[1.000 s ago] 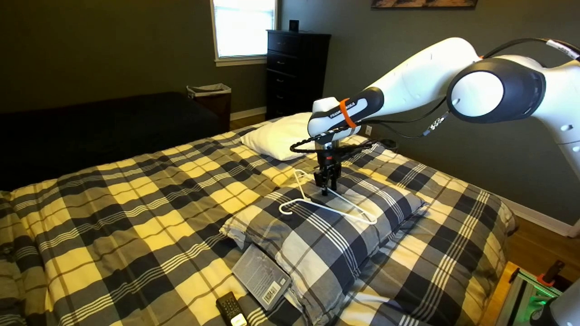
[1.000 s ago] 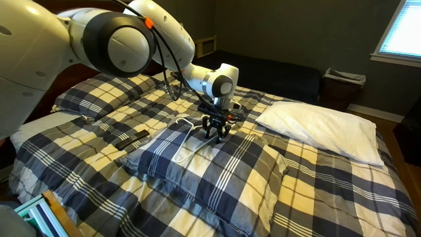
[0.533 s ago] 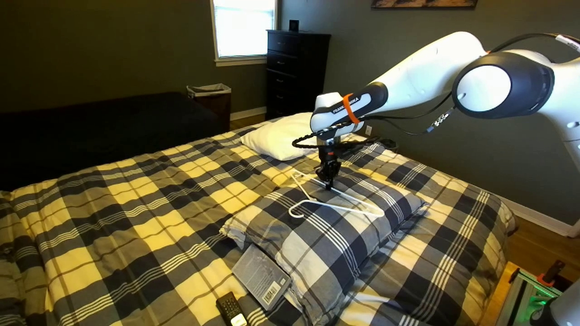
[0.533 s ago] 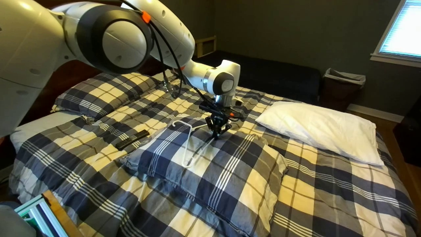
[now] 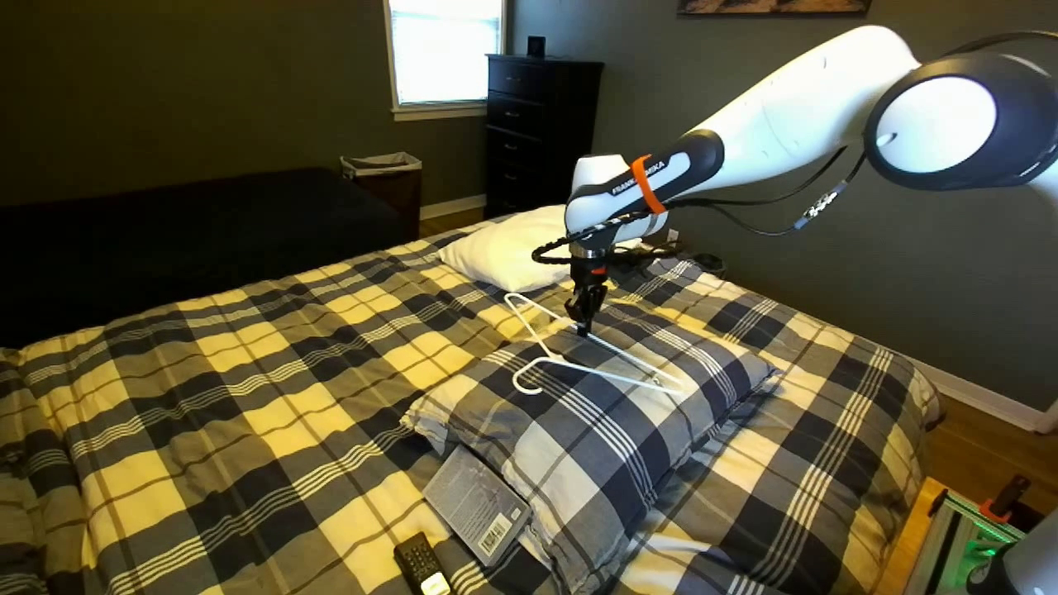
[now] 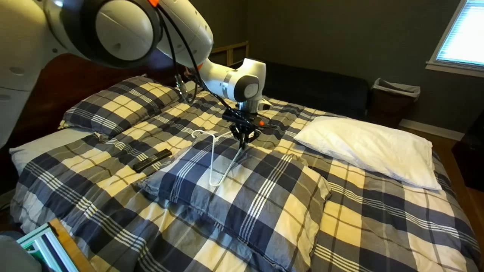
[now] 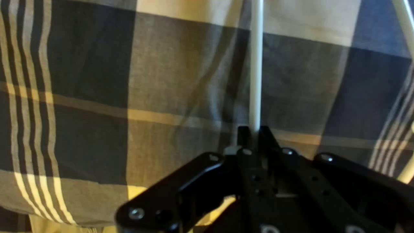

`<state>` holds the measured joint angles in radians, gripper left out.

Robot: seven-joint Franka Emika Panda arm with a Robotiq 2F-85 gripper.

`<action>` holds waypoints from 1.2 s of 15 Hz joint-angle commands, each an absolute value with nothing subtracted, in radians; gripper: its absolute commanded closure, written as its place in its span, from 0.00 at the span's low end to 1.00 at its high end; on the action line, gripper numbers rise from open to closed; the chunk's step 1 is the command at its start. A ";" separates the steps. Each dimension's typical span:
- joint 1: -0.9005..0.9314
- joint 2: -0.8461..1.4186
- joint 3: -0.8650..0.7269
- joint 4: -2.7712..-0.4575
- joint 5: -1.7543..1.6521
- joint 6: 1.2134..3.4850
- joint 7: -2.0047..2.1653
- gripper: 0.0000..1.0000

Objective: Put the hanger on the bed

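A thin white hanger point(image 5: 613, 376) is over the plaid pillow on the bed point(image 5: 273, 397), its hook pointing away from the gripper. My gripper point(image 7: 254, 132) is shut on the long straight bar of the hanger point(image 7: 256, 64), which runs out between the fingertips in the wrist view. In an exterior view the gripper point(image 6: 242, 145) points down above the pillow, with the hanger point(image 6: 212, 158) tilted beneath it. Part of the hanger appears raised off the cloth; whether its lower corner still touches the pillow, I cannot tell.
The plaid pillow point(image 5: 570, 463) bulges up under the hanger. A white pillow point(image 6: 363, 147) lies farther along the bed. A book point(image 5: 478, 504) and a remote point(image 5: 420, 562) rest beside the plaid pillow. A dark cable loop point(image 5: 550, 254) surrounds the wrist.
The jaws have closed on the hanger's bar. The gripper has risen a little, and the hanger has shifted and tilted with it.
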<state>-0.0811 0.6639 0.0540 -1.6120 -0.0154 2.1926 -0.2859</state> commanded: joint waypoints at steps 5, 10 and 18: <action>0.051 0.363 0.126 -1.917 -0.035 2.269 -0.207 0.98; 0.172 0.335 0.226 -1.899 -0.004 2.256 -0.217 0.98; 0.198 0.377 0.260 -1.860 0.014 2.239 -0.262 0.98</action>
<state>0.1973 0.3636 0.2551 -1.8693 -0.0146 2.2300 -0.2439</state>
